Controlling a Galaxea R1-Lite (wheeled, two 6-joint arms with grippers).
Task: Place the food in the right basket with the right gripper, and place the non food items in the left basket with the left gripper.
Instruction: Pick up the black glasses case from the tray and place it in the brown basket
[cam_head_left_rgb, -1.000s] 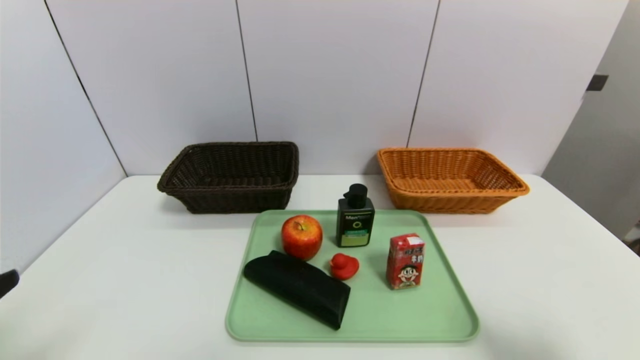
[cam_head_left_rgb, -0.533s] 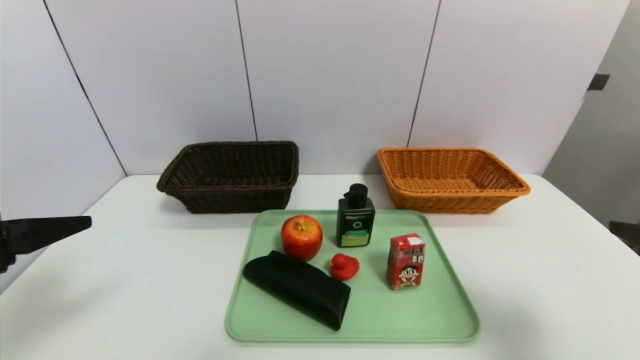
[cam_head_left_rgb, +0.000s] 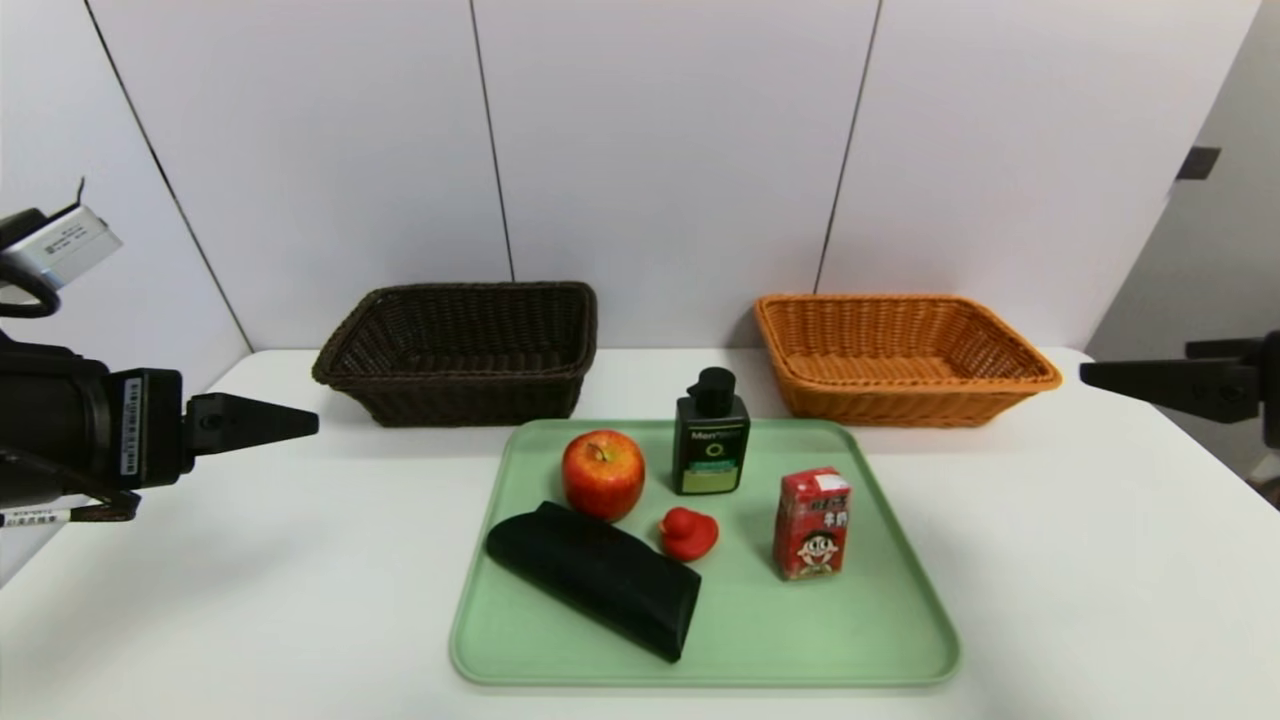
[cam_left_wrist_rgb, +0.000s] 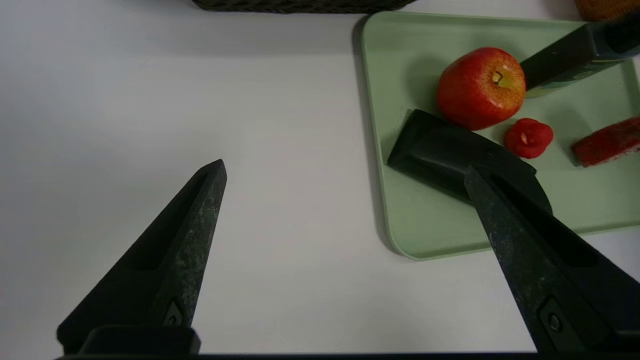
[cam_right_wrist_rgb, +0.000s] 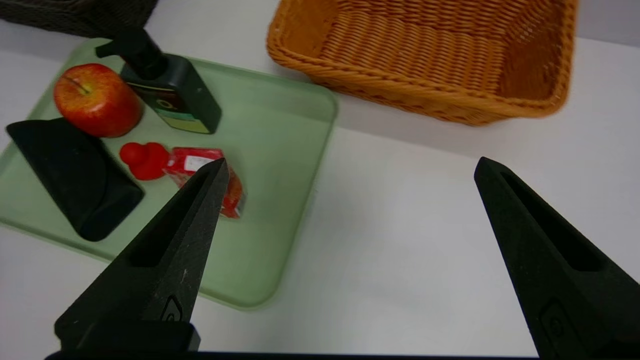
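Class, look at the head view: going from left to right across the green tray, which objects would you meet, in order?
black pouch → apple → rubber duck → pump bottle → drink carton

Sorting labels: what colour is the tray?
Pale green tray, plain, no pattern; the head view shows it best.

Red apple (cam_head_left_rgb: 603, 474), green tray (cam_head_left_rgb: 880, 640), orange basket (cam_head_left_rgb: 905, 400), brown basket (cam_head_left_rgb: 460, 395).
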